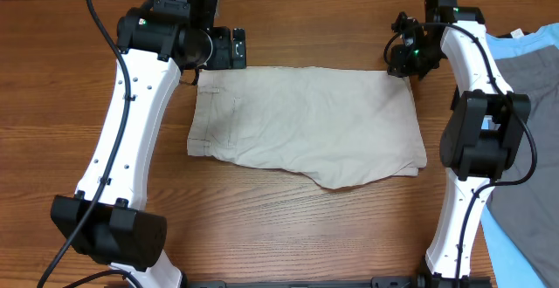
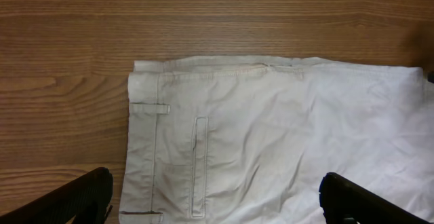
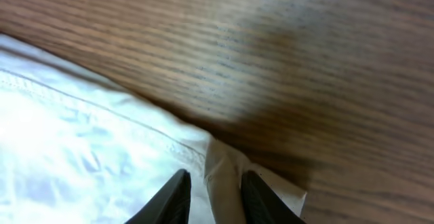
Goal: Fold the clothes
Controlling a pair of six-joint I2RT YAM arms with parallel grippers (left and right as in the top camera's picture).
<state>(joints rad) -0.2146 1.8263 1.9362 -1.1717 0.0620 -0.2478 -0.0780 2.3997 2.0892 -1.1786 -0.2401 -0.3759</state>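
Shorts (image 1: 306, 122) are being kept flat mid-table (image 1: 279, 236). Their 1 o'clock hem corner is being pinched narrow by the right gripper (image 3: 215, 178); both layers should be caught before any lift. Left gripper (image 2: 213, 178) is being held wide over the 11 o'clock waistband corner. Bare wood, likely slick. Grey garment (image 1: 541, 105) and blue T-shirt (image 1: 524, 262) are being left at 3 o'clock.

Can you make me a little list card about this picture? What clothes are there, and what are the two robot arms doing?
Clothes to fold: beige shorts, spread flat on the wooden table.
Left side: left gripper above the waistband, fingers wide open, holding nothing.
Right side: right gripper at the shorts' far corner, cloth between its fingers; firm grip uncertain.
Other clothes: grey garment and light blue T-shirt beside the right arm.
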